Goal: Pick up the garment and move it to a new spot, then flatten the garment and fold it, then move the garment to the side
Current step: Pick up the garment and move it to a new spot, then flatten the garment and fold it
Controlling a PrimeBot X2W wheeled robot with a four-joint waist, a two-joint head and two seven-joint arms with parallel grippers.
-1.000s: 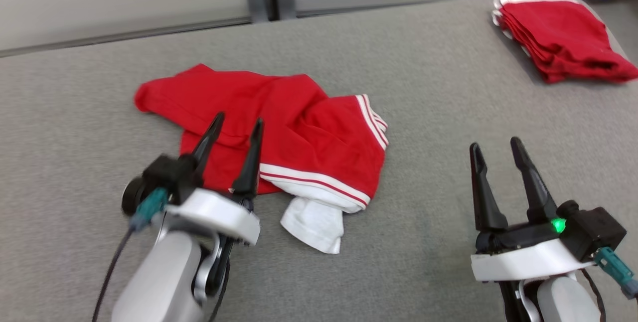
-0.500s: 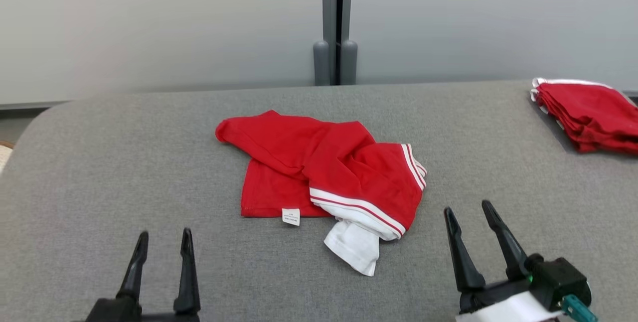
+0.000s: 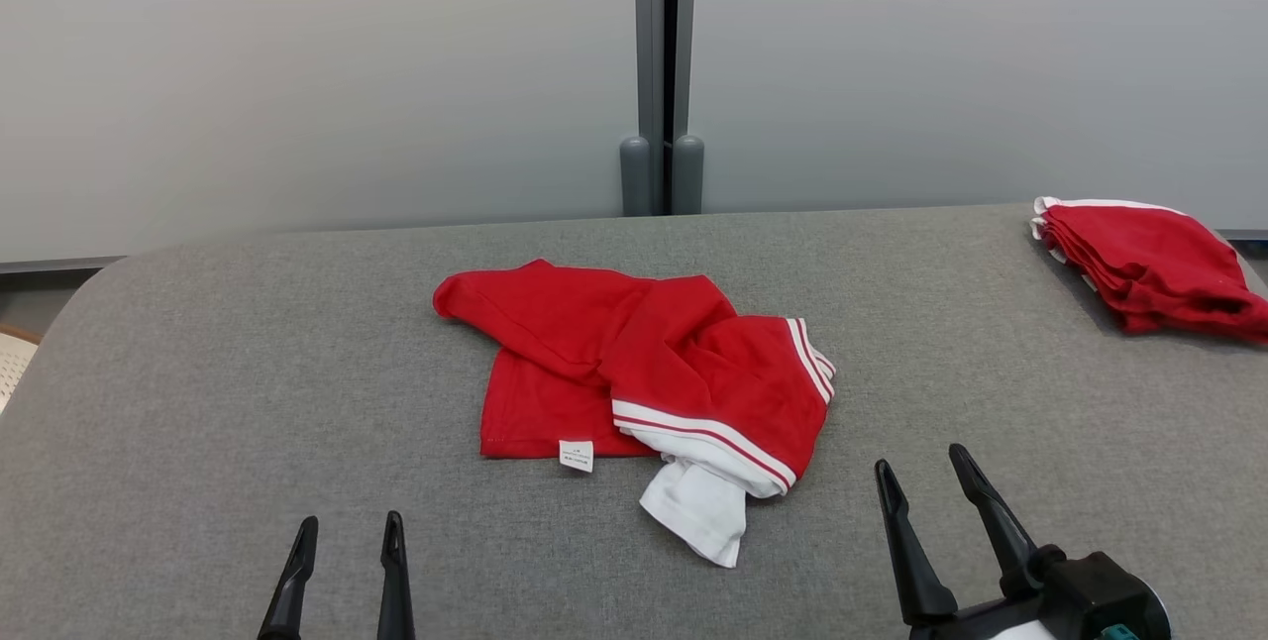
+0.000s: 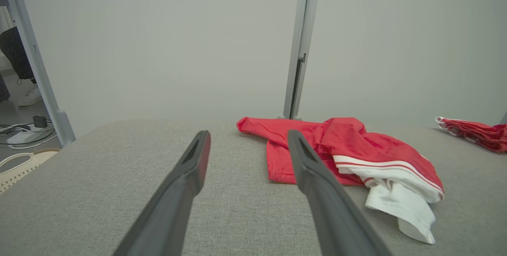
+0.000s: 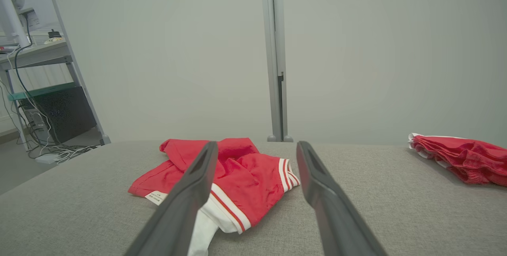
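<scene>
Garment (image 3: 634, 373) lying crumpled at middle of desk (image 3: 198, 373): red, white-striped trim, white piece sticking out at near edge, small label (image 3: 576, 455) showing. Left pincer (image 3: 352, 521) and right pincer (image 3: 919, 459) hovering nearby, both gaping wide, holding nothing.

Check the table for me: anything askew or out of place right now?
The red garment lies crumpled, a white piece sticking out its near edge. The red stack at the far right looks tidy.
</scene>
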